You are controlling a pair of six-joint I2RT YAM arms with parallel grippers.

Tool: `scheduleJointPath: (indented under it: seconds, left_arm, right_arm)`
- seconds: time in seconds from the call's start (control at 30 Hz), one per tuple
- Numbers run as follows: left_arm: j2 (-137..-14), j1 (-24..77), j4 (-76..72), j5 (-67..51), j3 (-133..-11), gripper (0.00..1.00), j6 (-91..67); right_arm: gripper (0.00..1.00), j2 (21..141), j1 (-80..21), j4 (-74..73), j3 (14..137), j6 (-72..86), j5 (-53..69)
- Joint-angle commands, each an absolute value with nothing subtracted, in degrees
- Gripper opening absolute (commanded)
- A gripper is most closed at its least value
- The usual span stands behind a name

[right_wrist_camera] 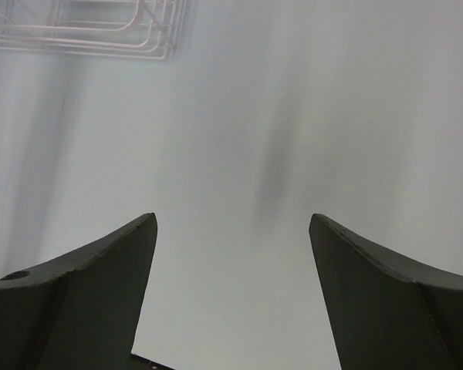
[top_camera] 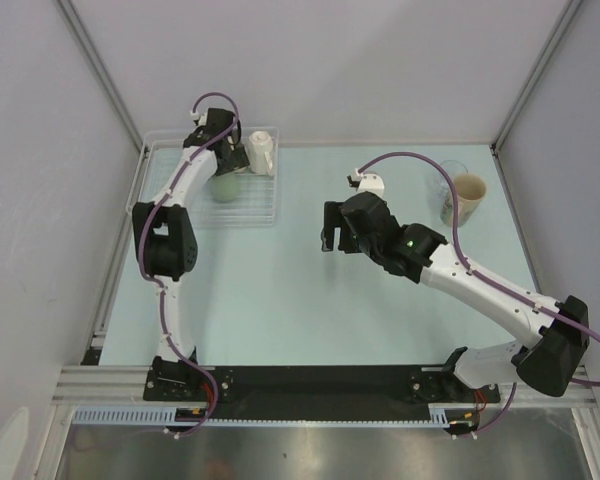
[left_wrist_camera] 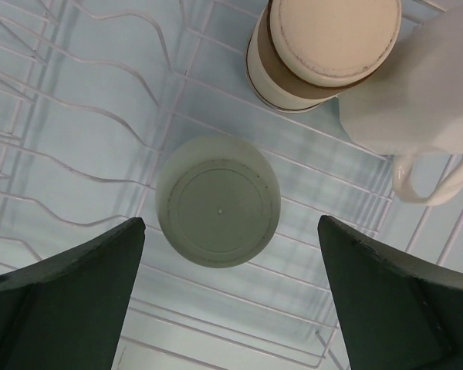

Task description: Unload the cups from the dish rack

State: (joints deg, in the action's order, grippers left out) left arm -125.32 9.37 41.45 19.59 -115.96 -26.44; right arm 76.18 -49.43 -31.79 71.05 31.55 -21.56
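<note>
Upper left of the top view, my left gripper [left_wrist_camera: 231, 225] hangs wide open over the upturned pale green cup [left_wrist_camera: 217, 202] in the dish rack [top_camera: 252, 221]. I want to centre on it, then descend straight, clear of the white cup [left_wrist_camera: 417, 85]. At mid-frame my right gripper [right_wrist_camera: 232, 222] is spread wide and empty.

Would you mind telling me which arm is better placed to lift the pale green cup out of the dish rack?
Left. The left gripper hangs open above the upturned pale green cup in the dish rack, fingers either side. The right gripper is open over the table, away from the rack.
</note>
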Motion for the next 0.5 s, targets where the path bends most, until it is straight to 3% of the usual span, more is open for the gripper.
scheduleJointPath:
  seconds: [0.0, 0.37, 0.47]
  left_arm:
    - [-125.9, 9.6, 39.5, 18.6, -117.0, 1.00, -26.2]
    - [-126.3, 9.5, 39.3, 19.6, -116.4, 0.86, -26.0]
    - [-126.5, 9.4, 39.4, 19.4, -116.2, 0.77, -25.8]
  right_arm:
    - [0.86, 76.7, -49.6, -30.4, 71.9, 32.6, -22.1]
    - [0.85, 76.6, -48.9, -30.3, 70.6, 33.1, -21.4]
    - [0.84, 76.3, -48.7, -30.1, 70.3, 33.3, -21.2]
